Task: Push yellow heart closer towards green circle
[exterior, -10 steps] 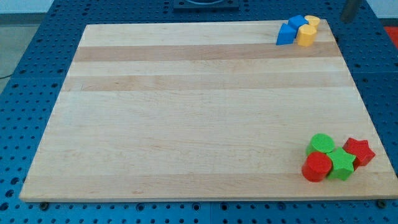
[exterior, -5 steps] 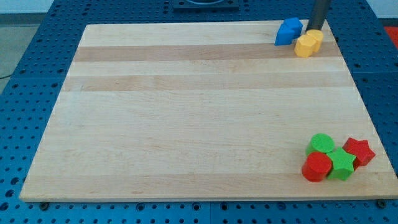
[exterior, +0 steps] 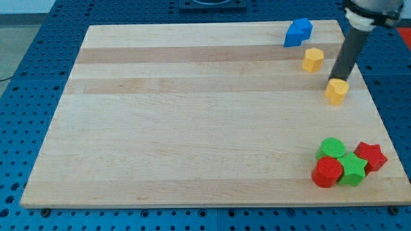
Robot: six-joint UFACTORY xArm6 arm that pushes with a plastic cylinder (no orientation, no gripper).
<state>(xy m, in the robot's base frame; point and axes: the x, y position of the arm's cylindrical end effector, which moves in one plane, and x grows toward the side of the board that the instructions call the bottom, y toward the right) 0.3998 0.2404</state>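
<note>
The yellow heart [exterior: 336, 91] lies near the board's right edge, about halfway between the top blocks and the bottom-right cluster. My tip [exterior: 338, 79] touches its upper side, with the dark rod slanting up to the view's top right. The green circle [exterior: 332, 147] sits well below the heart, at the top left of a cluster at the bottom right.
A second yellow block [exterior: 313, 59] lies up and left of the heart. Blue blocks [exterior: 298, 32] sit at the board's top edge. A red circle [exterior: 328, 172], a green star [exterior: 352, 169] and a red star [exterior: 370, 156] crowd the green circle. The wooden board [exterior: 192, 115] ends just right of the heart.
My tip came in from the top right and pushed the yellow heart down the board, away from the blue blocks. The other yellow block also shifted down a little.
</note>
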